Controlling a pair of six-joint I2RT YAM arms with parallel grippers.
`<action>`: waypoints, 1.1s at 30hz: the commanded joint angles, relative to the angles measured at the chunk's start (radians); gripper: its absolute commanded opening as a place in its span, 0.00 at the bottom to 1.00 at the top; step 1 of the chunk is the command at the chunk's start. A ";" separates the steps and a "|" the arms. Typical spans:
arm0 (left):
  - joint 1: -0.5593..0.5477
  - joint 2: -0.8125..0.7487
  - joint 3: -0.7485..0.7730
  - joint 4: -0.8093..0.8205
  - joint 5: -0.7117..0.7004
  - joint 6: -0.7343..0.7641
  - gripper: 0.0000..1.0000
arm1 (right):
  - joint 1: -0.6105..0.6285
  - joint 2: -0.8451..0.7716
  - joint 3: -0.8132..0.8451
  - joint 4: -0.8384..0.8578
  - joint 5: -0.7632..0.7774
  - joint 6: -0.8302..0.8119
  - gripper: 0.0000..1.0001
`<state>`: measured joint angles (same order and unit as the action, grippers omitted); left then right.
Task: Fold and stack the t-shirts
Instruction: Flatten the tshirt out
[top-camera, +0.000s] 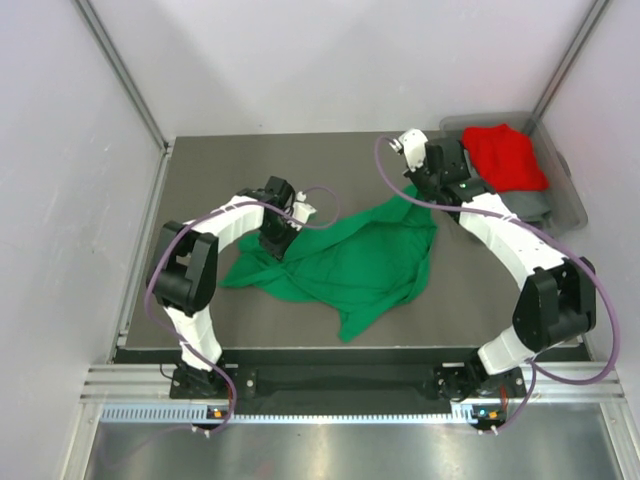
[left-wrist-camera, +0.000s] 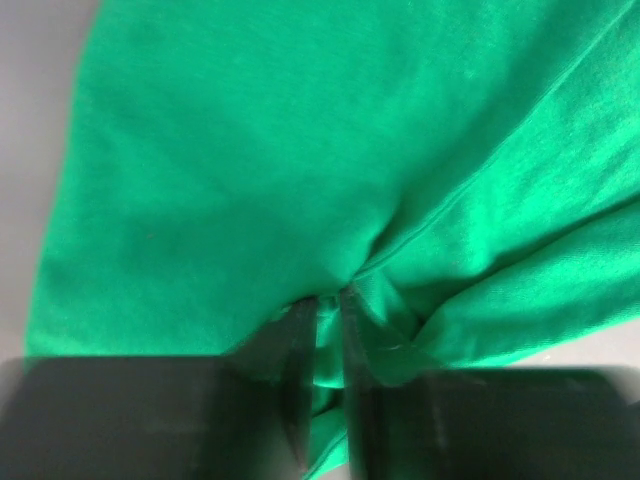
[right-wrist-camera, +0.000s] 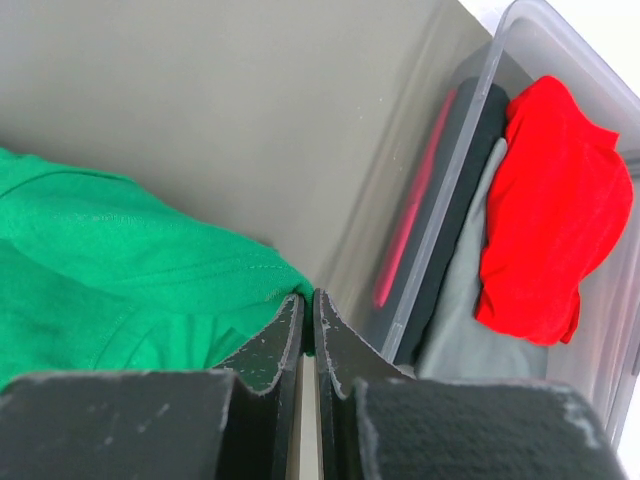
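Observation:
The green t-shirt (top-camera: 360, 262) lies crumpled and stretched across the middle of the table. My left gripper (top-camera: 283, 232) is shut on a bunched fold of the green t-shirt (left-wrist-camera: 260, 170) at its left side. My right gripper (top-camera: 428, 186) is shut on a corner of the green t-shirt (right-wrist-camera: 110, 270) at its upper right edge. The red t-shirt (top-camera: 505, 155) lies bundled in the clear bin at the back right, and also shows in the right wrist view (right-wrist-camera: 550, 215).
The clear plastic bin (top-camera: 566, 190) sits at the back right corner, holding grey and dark cloth (right-wrist-camera: 462, 330) under the red shirt. White walls enclose the table on the left, back and right. The right gripper is close to the bin's left wall (right-wrist-camera: 450, 200).

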<state>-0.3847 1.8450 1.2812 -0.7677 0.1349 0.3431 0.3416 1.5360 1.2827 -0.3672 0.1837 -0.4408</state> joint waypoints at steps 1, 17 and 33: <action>-0.011 0.002 0.040 -0.022 -0.011 0.004 0.00 | -0.015 -0.063 -0.003 0.034 -0.006 0.014 0.00; -0.011 -0.487 -0.022 -0.021 -0.196 0.080 0.00 | -0.015 -0.394 -0.057 -0.056 -0.067 0.016 0.00; 0.063 -0.712 -0.197 -0.033 0.032 0.131 0.14 | -0.070 -0.622 -0.283 -0.110 -0.195 -0.015 0.00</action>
<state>-0.3244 1.0870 1.0828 -0.8871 0.1463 0.4717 0.2893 0.7940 1.0046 -0.5564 -0.0872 -0.4595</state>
